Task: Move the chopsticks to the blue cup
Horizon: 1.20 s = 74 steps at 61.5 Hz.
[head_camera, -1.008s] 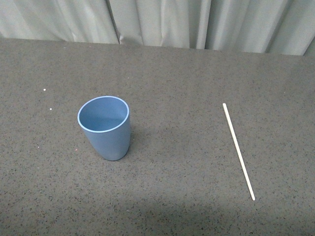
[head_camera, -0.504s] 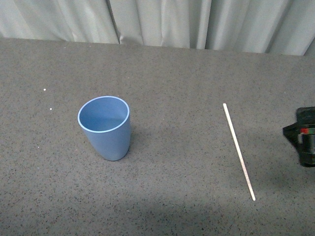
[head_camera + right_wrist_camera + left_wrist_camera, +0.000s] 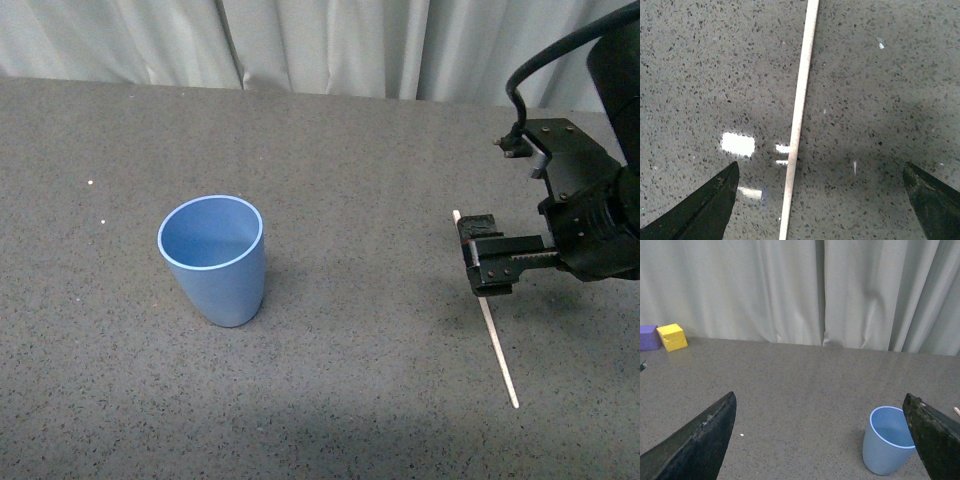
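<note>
The blue cup [image 3: 212, 258] stands upright on the grey table, left of centre, and also shows in the left wrist view [image 3: 887, 447]. The chopstick [image 3: 500, 350] lies flat on the table at the right, running from far to near. My right gripper [image 3: 485, 255] is open and hovers over the chopstick's far half, its fingers astride it. In the right wrist view the chopstick [image 3: 800, 110] runs between the open fingers [image 3: 705, 210], nearer one of them. My left gripper [image 3: 820, 450] is open and empty, with the cup by one finger [image 3: 935, 440]. It is out of the front view.
A yellow cube [image 3: 672, 336] and a purple cube [image 3: 648, 337] sit at the table's far edge by the grey curtain [image 3: 330, 45]. The grey speckled table [image 3: 350, 380] spreads between cup and chopstick.
My right arm has come in from the right edge and now sits over the chopstick. The cup and the chopstick have not moved.
</note>
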Tool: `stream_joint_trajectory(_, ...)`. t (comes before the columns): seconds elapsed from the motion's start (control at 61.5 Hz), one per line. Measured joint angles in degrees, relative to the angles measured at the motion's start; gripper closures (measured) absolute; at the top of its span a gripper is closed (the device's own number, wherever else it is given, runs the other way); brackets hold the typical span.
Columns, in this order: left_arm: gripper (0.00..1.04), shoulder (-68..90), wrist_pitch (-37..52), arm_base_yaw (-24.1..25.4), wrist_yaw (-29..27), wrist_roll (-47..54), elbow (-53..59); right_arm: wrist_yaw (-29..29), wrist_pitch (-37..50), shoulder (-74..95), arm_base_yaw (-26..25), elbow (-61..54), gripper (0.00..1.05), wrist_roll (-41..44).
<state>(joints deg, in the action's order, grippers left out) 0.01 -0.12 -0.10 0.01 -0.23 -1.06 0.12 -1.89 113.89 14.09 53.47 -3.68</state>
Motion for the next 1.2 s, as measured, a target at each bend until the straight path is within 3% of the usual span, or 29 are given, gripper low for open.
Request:
stream_joint_trajectory(0.472,0.07,0.0,0.0,0.0,0.0,0.0,0.0,1.4,-8.7,10.5,2.1,11.5,0.09,-7.1)
stream_joint_trajectory(1.122,0.07,0.0,0.0,0.0,0.0,0.0,0.0,1.4,-10.3,12.7,0.9,14.3,1.03,-8.8)
stream_joint_trajectory(1.203,0.07,0.0,0.0,0.0,0.0,0.0,0.0,1.1,-10.0,12.6,0.9,14.1,1.03,-9.0)
